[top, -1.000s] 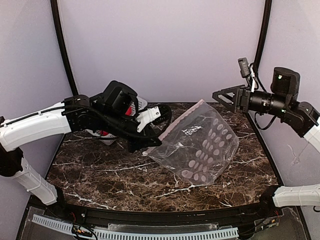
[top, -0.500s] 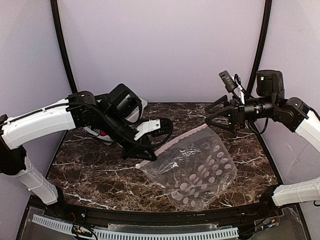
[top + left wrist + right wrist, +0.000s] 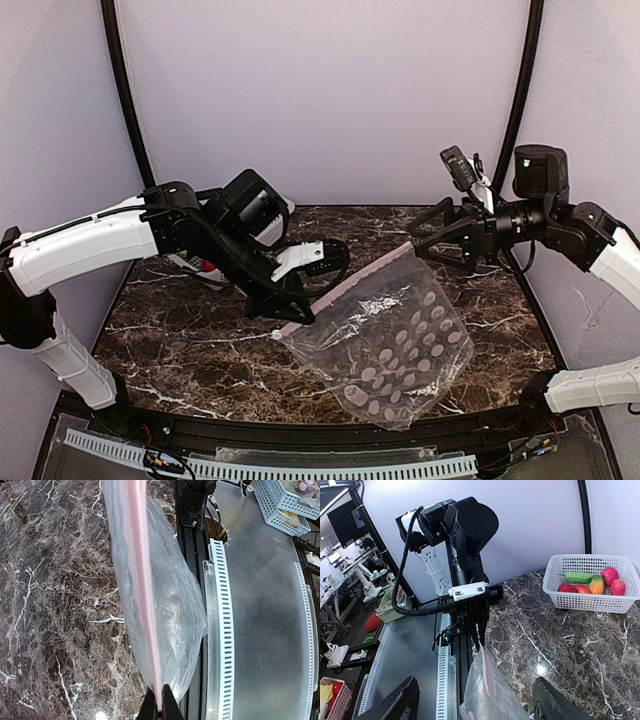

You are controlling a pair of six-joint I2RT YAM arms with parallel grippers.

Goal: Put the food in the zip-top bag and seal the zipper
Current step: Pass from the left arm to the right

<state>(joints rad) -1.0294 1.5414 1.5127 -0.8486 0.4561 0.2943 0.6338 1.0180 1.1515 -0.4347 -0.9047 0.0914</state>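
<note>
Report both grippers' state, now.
Left gripper: shut on the zipper of the zip-top bag.
Right gripper: open, straddling the bag's top end, gripping nothing.

Left arm [image 3: 90, 240] extends from left base toward centre, wrist angled down. Left claw [image 3: 160, 706] pinched tight on zipper [image 3: 142, 580]. Right arm [image 3: 600, 250] raised, forearm level, pointing toward centre. Right claw [image 3: 428, 243] spread wide, gripping nothing.
</note>
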